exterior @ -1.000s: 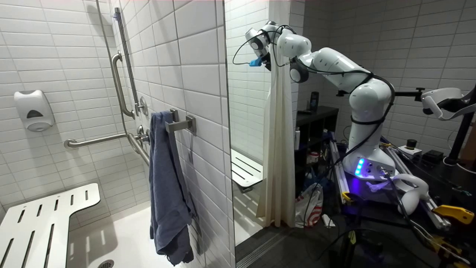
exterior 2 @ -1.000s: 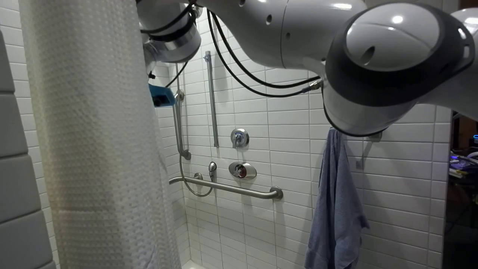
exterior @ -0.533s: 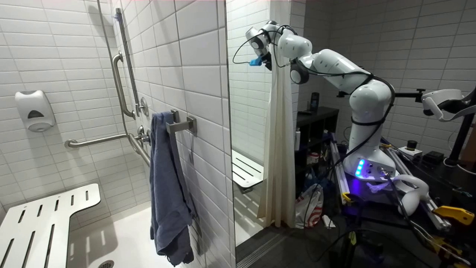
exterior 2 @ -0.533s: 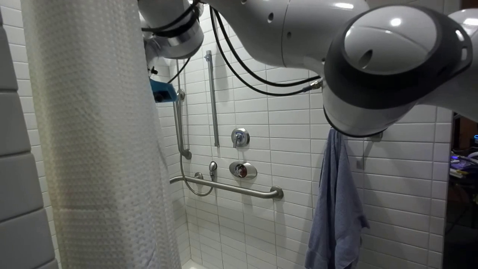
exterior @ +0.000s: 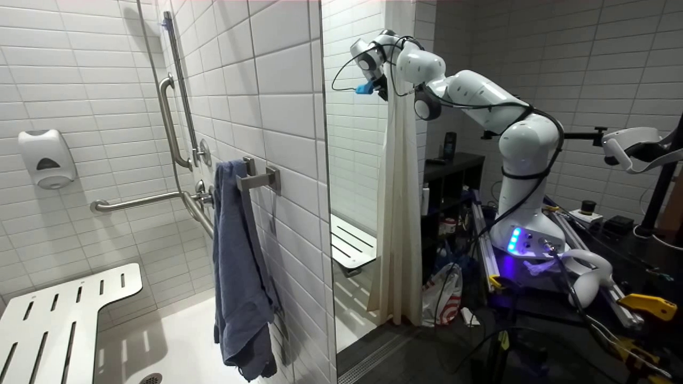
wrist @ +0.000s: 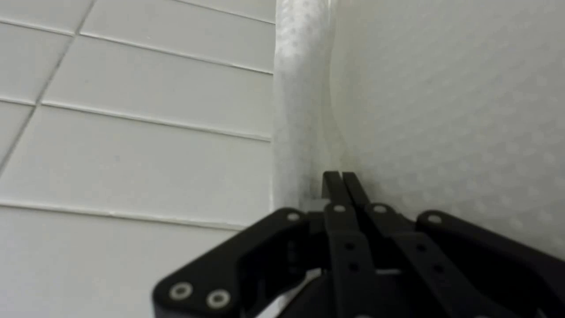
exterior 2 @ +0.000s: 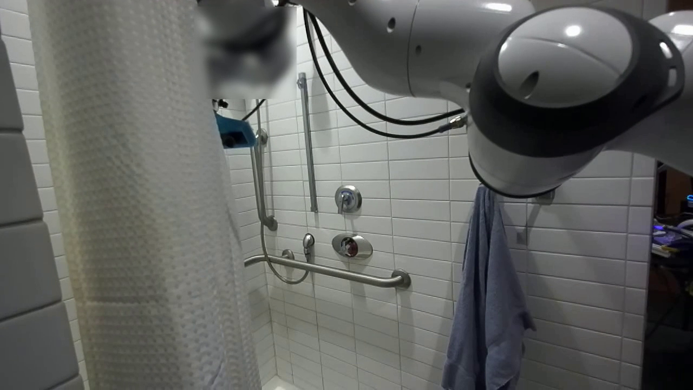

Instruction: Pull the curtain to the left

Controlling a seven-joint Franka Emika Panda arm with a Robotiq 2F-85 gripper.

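The curtain (exterior: pixel 400 224), off-white with long vertical folds, hangs at the tiled wall's edge in an exterior view. It fills the left part in an exterior view (exterior 2: pixel 146 189), hiding the jaws there. In an exterior view, my gripper (exterior: pixel 383 94) is high up at the curtain's shower-side edge, pointing down. From the wrist, the gripper (wrist: pixel 341 173) is shut, its black fingertips (wrist: pixel 332 180) almost together against the curtain (wrist: pixel 459 115). A narrow fold runs down just left of the tips. Whether fabric is pinched between them I cannot tell.
A blue-grey towel (exterior: pixel 243 266) hangs on a wall hook, below my elbow in an exterior view. A metal grab bar (exterior 2: pixel 346 277) crosses the tiled wall. Behind the curtain stands a dark shelf (exterior: pixel 453 170), with a plastic bag (exterior: pixel 445 293) on the floor.
The wrist with its blue camera mount is slightly higher than a second ago. The curtain looks nearly unmoved.
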